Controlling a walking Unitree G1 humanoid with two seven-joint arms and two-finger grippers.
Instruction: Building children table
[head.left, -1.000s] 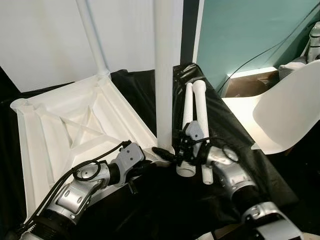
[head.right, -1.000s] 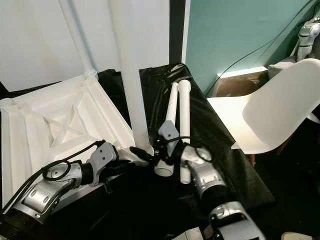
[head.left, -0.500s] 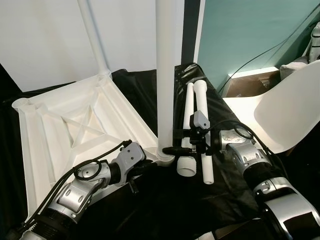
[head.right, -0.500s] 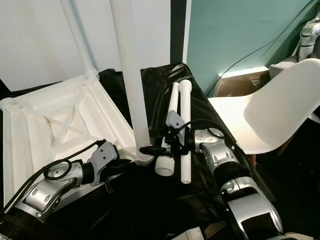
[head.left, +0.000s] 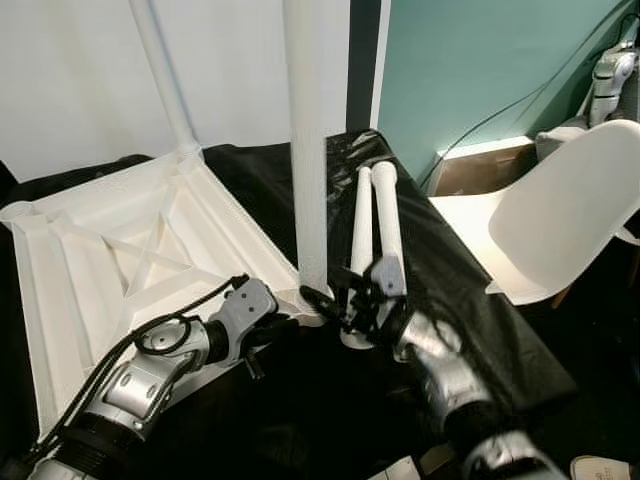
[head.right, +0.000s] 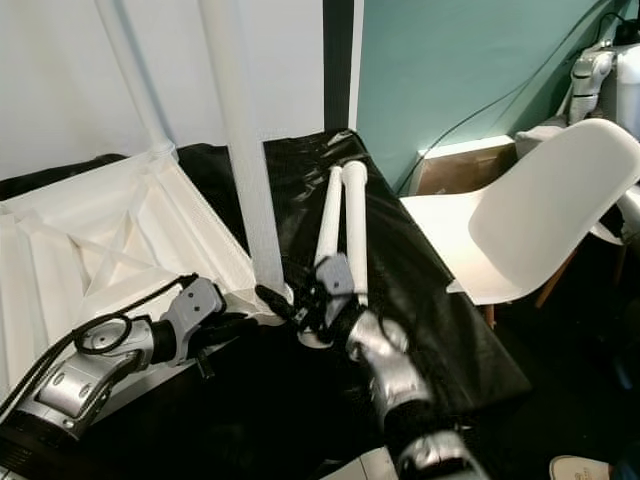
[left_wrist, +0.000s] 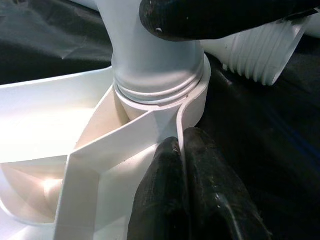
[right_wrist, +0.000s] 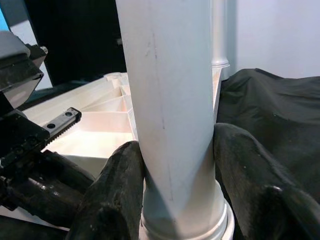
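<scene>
The right gripper (right_wrist: 175, 190) clasped the upright leg (head.left: 305, 150) at its base, where it sat in the upturned tabletop's (head.left: 110, 250) near corner socket. The left gripper (left_wrist: 182, 192) pinched that corner's rim. Two spare legs (head.left: 375, 230) lay just beside, on black cloth (head.left: 460, 300).

Plastic parts showing matt white

Table leg (right_wrist: 167, 100) between right gripper (right_wrist: 175, 175) fingers looking smooth; black sheet (head.left: 440, 250) beneath gleaming glossy.

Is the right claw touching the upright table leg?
Touching. In the right wrist view the right claw has one black finger pressed against each side of the upright leg, with no gap showing.
</scene>
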